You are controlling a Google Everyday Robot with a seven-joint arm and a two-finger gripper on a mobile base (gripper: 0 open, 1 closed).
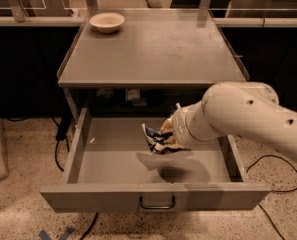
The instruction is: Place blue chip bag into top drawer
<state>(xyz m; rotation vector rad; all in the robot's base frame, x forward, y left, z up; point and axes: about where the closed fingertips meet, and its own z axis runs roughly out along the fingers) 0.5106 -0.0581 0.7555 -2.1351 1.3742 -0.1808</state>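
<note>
Clutching blue chip bag, hand closed on it, suspended above open top drawer

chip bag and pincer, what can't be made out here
- The pincer, over the open drawer: mostly hidden behind the arm, camera view.
- The chip bag: right part covered by the pincer; print too small to read.
- The things under the tabletop: too dark to name.

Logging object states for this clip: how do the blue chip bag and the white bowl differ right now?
The blue chip bag is dark and crinkled; the white bowl is pale and smooth. The bag hangs in the tool over the open top drawer; the bowl rests at the far left of the tabletop. Both look similarly small.
</note>
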